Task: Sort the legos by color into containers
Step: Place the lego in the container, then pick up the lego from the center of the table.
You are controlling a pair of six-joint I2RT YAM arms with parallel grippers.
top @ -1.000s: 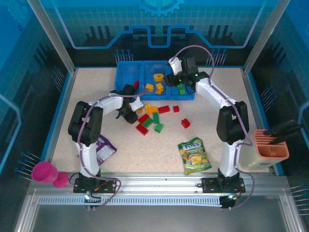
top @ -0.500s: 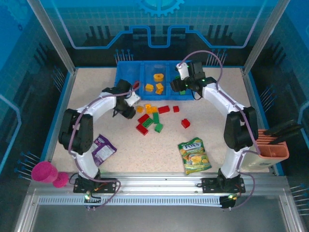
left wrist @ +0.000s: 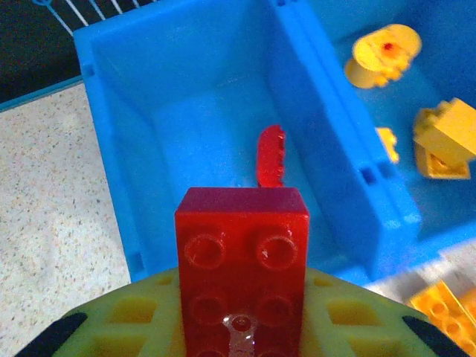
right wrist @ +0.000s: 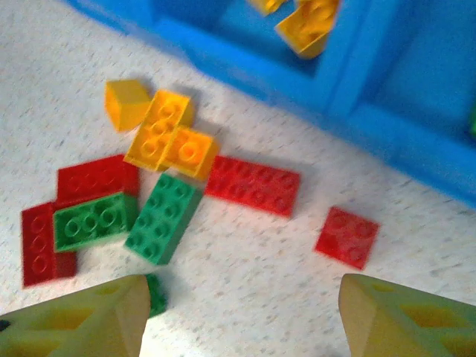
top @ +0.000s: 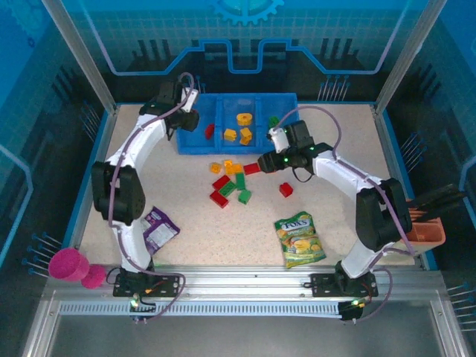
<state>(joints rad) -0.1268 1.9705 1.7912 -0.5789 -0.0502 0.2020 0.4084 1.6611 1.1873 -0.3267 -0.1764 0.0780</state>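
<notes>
Up close, left claw (left wrist: 242,331) pinching red brick (left wrist: 242,230) above tray (left wrist: 178,126) — right claw (right wrist: 239,316) spread over legos (right wrist: 162,217).

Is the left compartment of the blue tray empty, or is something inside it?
Not empty: the left compartment has one red piece on its floor. The left gripper holds a red brick, not yet dropped in.

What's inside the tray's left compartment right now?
One red toothed piece stands on edge on the blue tray floor. The red brick in the left fingers hides the compartment's near end.
</notes>
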